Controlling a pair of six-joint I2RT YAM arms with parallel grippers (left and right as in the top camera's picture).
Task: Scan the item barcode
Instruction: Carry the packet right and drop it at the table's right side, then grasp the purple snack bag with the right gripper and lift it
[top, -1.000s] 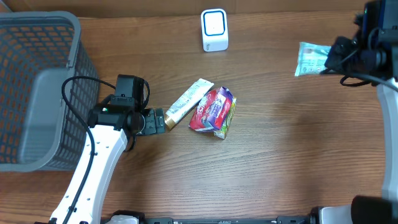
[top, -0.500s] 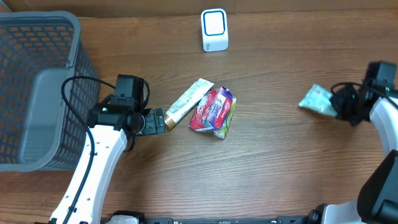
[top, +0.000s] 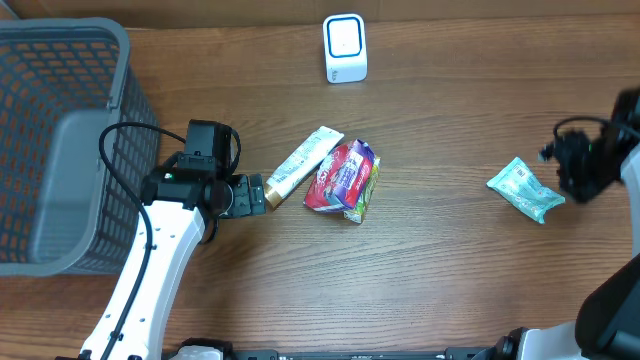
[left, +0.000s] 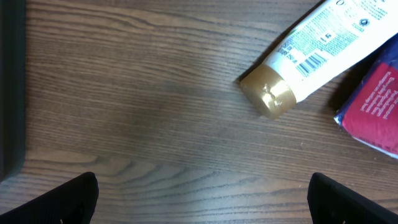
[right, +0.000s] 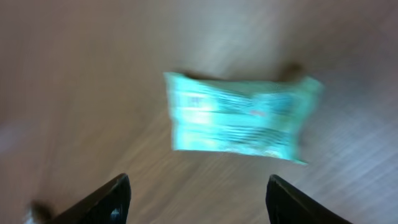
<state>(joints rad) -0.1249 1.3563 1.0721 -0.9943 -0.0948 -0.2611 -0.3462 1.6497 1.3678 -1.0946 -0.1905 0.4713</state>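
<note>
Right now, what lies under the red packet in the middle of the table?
A green and yellow pack peeks out along the right edge of the red packet; the rest of it is covered.

No word or number could be read. A barcode (left: 309, 61) was seen printed on the white tube (left: 329, 34), just by its gold cap (left: 268, 93), with fine print beside it too small to be made out. White lettering on the red packet (left: 376, 106), at four o'clock from the cap, could not be read. The print on the teal packet (right: 239, 118) was blurred.
</note>
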